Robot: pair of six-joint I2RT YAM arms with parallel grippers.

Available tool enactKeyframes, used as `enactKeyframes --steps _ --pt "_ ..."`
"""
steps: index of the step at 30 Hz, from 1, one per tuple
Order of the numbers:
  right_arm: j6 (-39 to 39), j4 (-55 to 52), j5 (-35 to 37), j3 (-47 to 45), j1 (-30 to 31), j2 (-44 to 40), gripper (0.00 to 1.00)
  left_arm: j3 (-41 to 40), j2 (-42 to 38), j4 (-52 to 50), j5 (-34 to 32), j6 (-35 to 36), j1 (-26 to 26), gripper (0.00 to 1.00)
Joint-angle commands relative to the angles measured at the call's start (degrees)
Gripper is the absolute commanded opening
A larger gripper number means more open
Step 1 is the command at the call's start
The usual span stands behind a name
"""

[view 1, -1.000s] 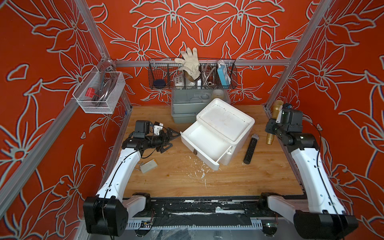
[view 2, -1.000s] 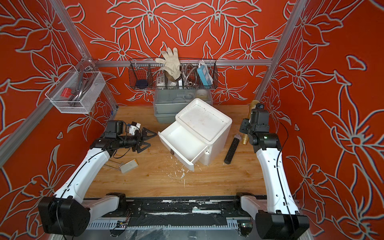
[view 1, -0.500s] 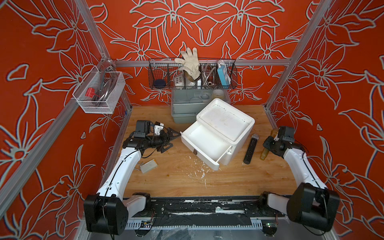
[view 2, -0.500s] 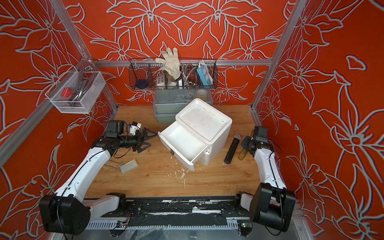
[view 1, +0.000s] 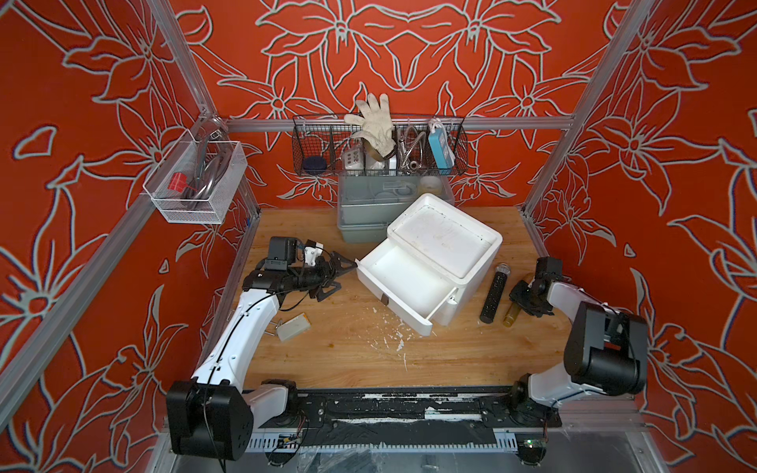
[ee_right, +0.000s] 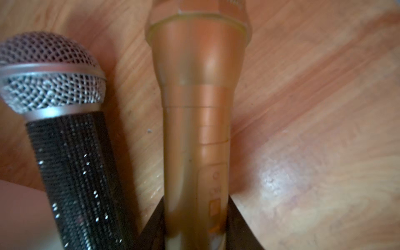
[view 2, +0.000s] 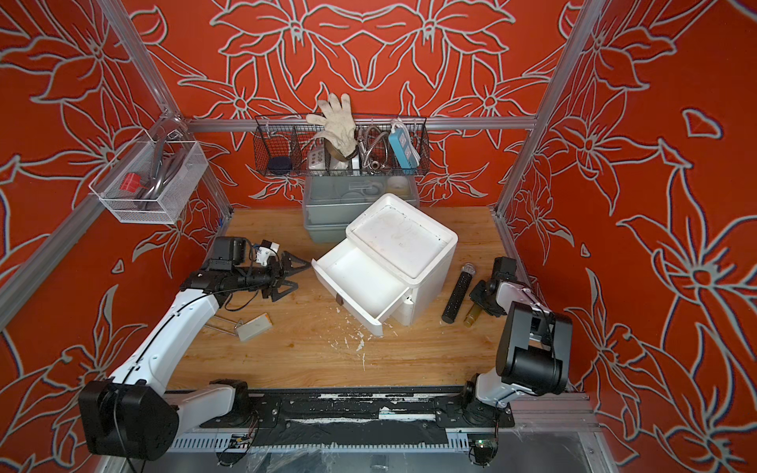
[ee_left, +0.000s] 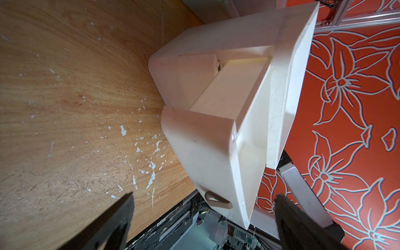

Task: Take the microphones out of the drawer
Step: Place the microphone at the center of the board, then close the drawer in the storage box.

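Right of the empty drawer (view 1: pixel 403 278), right hand (view 1: pixel 523 301) clamped on gold microphone (ee_right: pixel 194 108) has come down to tabletop (view 1: pixel 348 360) beside black microphone (view 1: pixel 493 293), removal looks done bar release; left hand (view 1: pixel 332 274) apart.

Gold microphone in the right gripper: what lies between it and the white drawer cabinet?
The black microphone lies flat on the table between the gold microphone and the cabinet, clear in both top views.

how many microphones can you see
2: a black microphone on the table beside the drawer unit, and a gold microphone next to it in the right gripper; drawer looks empty.
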Motion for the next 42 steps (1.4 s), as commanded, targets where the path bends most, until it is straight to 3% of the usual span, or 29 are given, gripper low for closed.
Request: enactKeyframes --steps 1,3,11,18,29,33,35,36,37,39,40,42 --pt "-0.06 0.76 -0.57 -0.13 -0.36 1.30 0.11 -0.74 -0.34 -0.20 -0.18 0.90 -0.26 1.00" --pt "-0.28 0.73 -1.68 -0.23 -0.36 2.37 0.14 -0.99 -0.30 0.13 -0.30 0.66 -0.26 1.00" --pt "-0.06 -0.24 -3.52 -0.24 -0.36 4.00 0.43 -0.95 -0.33 0.88 0.09 -0.29 -0.26 1.00" --pt "-0.17 -1.78 -3.54 0.39 -0.33 1.13 0.51 -1.31 -1.12 0.19 0.25 0.50 -0.26 1.00" --pt "-0.94 -10.14 -3.73 8.39 -0.31 -10.67 0.65 -5.42 -4.99 -2.05 -0.63 0.25 -0.43 0.95" --pt "-0.52 -11.74 -5.99 11.21 -0.32 -12.57 0.68 -7.77 -7.59 -1.86 -0.55 -1.50 -1.16 0.84" --pt "0.43 -11.40 -9.47 12.27 -0.35 -13.29 0.69 -8.14 -8.71 -1.78 -0.54 -2.23 -1.94 0.71" --pt "1.08 -10.46 -12.21 12.70 -0.34 -13.62 0.70 -8.30 -9.18 -1.70 -0.63 -2.64 -2.48 0.62" --pt "2.40 -9.36 -15.38 13.09 -0.28 -13.88 0.81 -8.67 -9.55 -1.39 -0.76 -3.16 -3.11 0.51" --pt "4.71 -6.55 -21.60 14.01 -0.12 -13.93 0.98 -9.66 -10.05 0.04 -1.22 -4.87 -4.59 0.15" --pt "5.55 -5.64 -23.75 15.12 0.20 -13.79 1.00 -10.46 -10.20 1.28 -1.62 -6.01 -5.77 0.03" --pt "5.17 -6.49 -23.71 18.40 1.62 -13.32 1.00 -12.17 -10.26 3.82 -2.66 -8.35 -8.54 0.00"
